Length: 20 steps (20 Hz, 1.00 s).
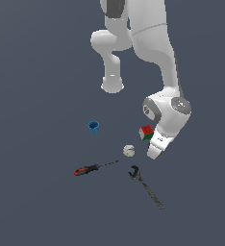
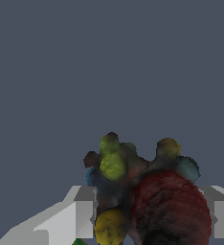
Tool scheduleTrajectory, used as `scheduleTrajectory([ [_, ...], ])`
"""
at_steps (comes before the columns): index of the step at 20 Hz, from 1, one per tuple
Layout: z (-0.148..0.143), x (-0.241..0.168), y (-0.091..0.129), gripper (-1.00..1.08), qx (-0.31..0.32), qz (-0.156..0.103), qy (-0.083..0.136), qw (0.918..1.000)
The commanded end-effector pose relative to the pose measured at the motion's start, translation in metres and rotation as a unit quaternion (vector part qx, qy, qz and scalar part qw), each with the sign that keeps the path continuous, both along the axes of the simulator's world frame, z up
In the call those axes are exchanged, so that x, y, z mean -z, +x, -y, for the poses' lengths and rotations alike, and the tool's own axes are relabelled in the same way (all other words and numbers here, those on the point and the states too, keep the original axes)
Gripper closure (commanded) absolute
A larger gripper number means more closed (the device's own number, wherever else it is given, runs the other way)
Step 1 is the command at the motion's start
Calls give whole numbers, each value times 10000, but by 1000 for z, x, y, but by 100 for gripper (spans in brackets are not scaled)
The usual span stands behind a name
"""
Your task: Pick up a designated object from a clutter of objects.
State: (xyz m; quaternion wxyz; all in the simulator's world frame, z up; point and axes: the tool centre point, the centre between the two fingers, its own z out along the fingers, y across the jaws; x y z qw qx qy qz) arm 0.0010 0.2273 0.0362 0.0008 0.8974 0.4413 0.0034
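Wrist view is showing the pincer [image 2: 147, 215] with its two pale fingers [image 2: 83, 217] sitting on either side of the dark lumpy object [image 2: 142, 191], a knobbly thing with yellow-green, teal and deep red bulges. The fingers are pressing against its sides, so the pincer is probably clamped on it, though the contact itself is partly lost behind the lump.

In the exterior view the arm is bending down over the dark desk [image 1: 37, 206], and its white hand [image 1: 157, 143] is pointing toward the surface near the middle of the clutter; the lump itself is not showing from this angle. The red-green-white cube [image 1: 145, 132] is sitting just beside the hand, on the exterior view's left of it. The white ball [image 1: 129, 150] is lying near the hand, a little nearer the camera than the cube. The dark wrench [image 1: 147, 188] is stretching away nearer still, toward the exterior view's right. The screwdriver [image 1: 88, 169] is lying to the exterior view's left of the wrench, and the blue cup [image 1: 93, 127] is standing upright, well apart, farther back.
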Motion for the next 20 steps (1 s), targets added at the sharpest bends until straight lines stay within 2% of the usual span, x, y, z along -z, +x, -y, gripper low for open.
scheduleTrajectory([
  [1, 2, -5, 0, 108, 0, 7, 2, 10000],
  [10, 22, -45, -1, 108, -4, 2, -4, 10000],
  [20, 67, -139, -4, 108, -10, -10, 0, 10000],
])
